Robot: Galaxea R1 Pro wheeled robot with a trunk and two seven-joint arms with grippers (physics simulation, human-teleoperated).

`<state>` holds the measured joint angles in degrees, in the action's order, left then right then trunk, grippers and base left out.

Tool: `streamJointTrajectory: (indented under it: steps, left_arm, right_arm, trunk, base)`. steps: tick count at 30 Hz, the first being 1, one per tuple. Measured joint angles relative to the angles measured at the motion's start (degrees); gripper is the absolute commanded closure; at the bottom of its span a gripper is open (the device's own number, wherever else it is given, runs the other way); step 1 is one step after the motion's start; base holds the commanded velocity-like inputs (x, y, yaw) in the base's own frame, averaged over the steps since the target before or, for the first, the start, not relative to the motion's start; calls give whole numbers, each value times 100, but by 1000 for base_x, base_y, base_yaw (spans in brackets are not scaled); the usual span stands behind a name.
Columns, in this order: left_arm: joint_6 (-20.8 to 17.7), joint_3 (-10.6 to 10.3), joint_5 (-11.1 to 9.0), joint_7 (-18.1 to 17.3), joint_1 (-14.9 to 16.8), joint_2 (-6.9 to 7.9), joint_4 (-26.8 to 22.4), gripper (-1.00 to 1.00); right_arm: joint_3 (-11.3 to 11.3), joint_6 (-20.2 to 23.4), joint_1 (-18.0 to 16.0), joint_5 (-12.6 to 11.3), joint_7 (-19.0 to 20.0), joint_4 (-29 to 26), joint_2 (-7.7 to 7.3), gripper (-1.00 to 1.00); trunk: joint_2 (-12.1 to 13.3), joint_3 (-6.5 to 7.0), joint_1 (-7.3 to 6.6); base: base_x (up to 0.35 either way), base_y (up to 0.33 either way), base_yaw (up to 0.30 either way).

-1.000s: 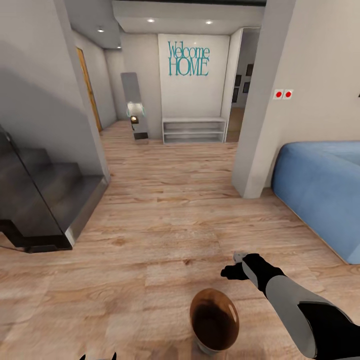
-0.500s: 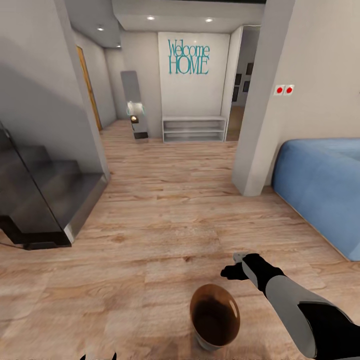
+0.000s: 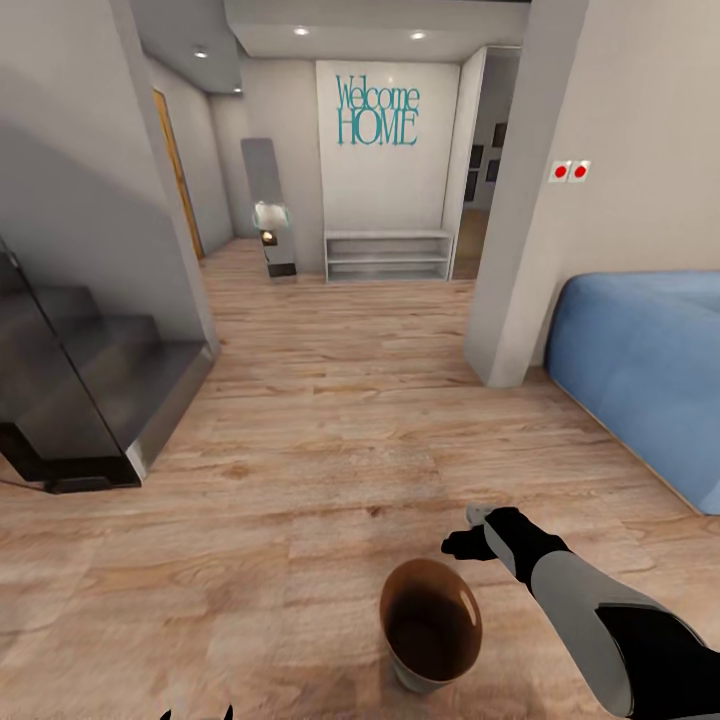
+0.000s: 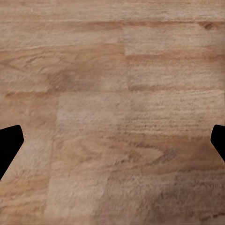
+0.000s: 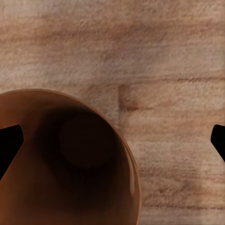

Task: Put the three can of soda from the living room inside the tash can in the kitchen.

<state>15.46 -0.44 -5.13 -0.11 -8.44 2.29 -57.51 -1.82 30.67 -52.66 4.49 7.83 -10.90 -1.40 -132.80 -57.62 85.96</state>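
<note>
A wood floor [image 3: 330, 440] runs from the robot toward a hallway at 12 o'clock, where teal "Welcome HOME" lettering [image 3: 377, 111] hangs above a low white shelf [image 3: 387, 258]. The bin [image 3: 430, 625] stands upright on the floor at about 5 o'clock, just in front of the robot, its brown inside open to view and with nothing in it. The right gripper [image 3: 462, 543] hovers just beyond the bin's rim at 1 o'clock from it; in the right wrist view its two dark fingertips [image 5: 10, 143] sit wide apart, holding nothing, with the bin [image 5: 65, 159] beneath. The left gripper [image 4: 112, 145] likewise has its tips spread over bare planks, holding nothing. A blue sofa [image 3: 640, 380] lies at 3 o'clock, dark stairs [image 3: 90, 390] at 9 o'clock. Two red switches [image 3: 568, 171] mark the wall above the sofa.
</note>
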Motion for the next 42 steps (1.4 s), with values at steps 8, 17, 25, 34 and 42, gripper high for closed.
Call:
streamJointTrajectory:
  steps: [8,17,25,34,42]
  left_arm:
    - [-6,0,-1,1,0,0,-4,-100]
    - [-7,-1,2,2,0,0,-1,-100]
    - [-11,-3,1,1,0,0,1,-100]
    - [-16,0,-1,-5,0,5,6,-100]
    - [-16,0,0,-7,0,8,6,-100]
  right_arm:
    - [4,0,-1,0,-1,0,6,-100]
    - [5,0,0,0,-1,0,8,-100]
    - [1,0,0,0,-1,0,8,-100]
    - [-1,0,2,0,-1,0,4,-100]
    - [-6,3,0,2,-3,0,-1,-100]
  trunk:
    - [-321,-144,176]
    - [-682,-305,373]
    - [-1003,-449,549]
    - [-1055,-644,593]
    - [-1065,-821,613]
  base:
    - [0,0,0]
    - [0,0,0]
    - [0,0,0]
    - [0,0,0]
    - [0,0,0]
